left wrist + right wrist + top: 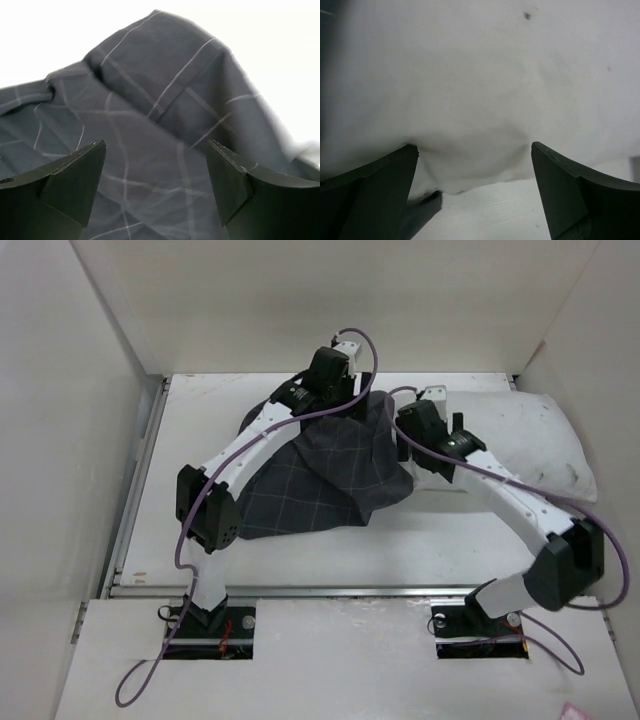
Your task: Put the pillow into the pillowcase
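The dark grey grid-patterned pillowcase (320, 480) lies crumpled in the middle of the table. The off-white pillow (520, 435) lies to its right, and its left end meets the pillowcase's edge. My left gripper (330, 390) hovers over the far part of the pillowcase, open and empty. In the left wrist view the pillowcase (165, 100) fills the space ahead of the left gripper (156, 170). My right gripper (410, 440) is at the pillow's left end, open. In the right wrist view the pillow (480, 85) bulges just ahead of the open right gripper (475, 170), with a strip of pillowcase (422, 210) at lower left.
White walls (60, 440) enclose the white table (200, 420) on the left, far and right sides. A metal rail (300, 590) runs along the near edge in front of the arm bases. Purple cables (365, 350) loop off both arms.
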You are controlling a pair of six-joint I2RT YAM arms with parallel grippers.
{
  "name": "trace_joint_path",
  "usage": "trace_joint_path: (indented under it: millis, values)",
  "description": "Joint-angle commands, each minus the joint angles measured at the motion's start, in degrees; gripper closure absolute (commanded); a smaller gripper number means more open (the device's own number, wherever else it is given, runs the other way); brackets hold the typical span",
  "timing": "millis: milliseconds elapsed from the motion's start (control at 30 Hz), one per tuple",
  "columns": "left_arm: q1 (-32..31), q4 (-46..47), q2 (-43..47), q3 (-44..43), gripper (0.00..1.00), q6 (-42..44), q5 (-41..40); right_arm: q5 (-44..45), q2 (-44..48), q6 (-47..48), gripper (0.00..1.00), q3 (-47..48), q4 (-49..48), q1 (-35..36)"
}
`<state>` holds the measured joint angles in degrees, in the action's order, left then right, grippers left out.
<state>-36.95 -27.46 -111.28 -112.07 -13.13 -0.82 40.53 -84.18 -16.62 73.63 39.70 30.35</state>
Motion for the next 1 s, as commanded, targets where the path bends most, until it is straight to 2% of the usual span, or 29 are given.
trace_joint_path:
  millis: [0, 67, 133, 200, 267, 367, 567, 767, 967]
  values:
    - [-0.1, 6.6, 1.7, -1.8, 0.22, 0.9, 4.4, -21.9, 11.4, 8.3, 0.00, -1.5, -13.3, -0.7]
    - [-0.1, 8.4, -0.2, -1.8, 0.22, 0.2, 7.0, -26.3, 16.1, 10.5, 0.00, -2.1, -15.3, -0.7]
    - [-0.1, 9.5, -1.3, -2.9, 0.23, 0.2, 9.5, -26.9, 17.6, 11.3, 0.00, -2.8, -15.3, -0.7]
    - [-0.1, 10.3, -3.3, -4.2, 0.27, -0.4, 11.9, -24.3, 19.0, 10.2, 0.00, -3.5, -15.3, -0.7]
    - [-0.1, 9.8, -4.5, -4.7, 0.28, -0.4, 13.1, -18.1, 19.0, 8.5, 0.00, -3.5, -15.3, -0.7]
    - [-0.1, 11.0, -6.0, -4.7, 0.28, -0.9, 13.3, -14.6, 18.4, 7.7, 0.00, -2.9, -16.6, -2.8]
    - [-2.4, 9.5, -12.5, -14.2, 0.26, 1.4, 1.8, -24.8, 10.8, 7.7, 0.00, 3.7, -18.0, -12.7]
    - [-3.0, 11.5, -15.4, -18.4, 0.22, 1.4, 1.3, -21.5, 2.2, 11.6, 0.00, 9.7, -19.5, -14.3]
    - [-3.0, 11.6, -19.0, -22.0, 0.19, 2.0, 1.3, -25.1, -4.1, 13.6, 0.00, 12.2, -19.0, -19.6]
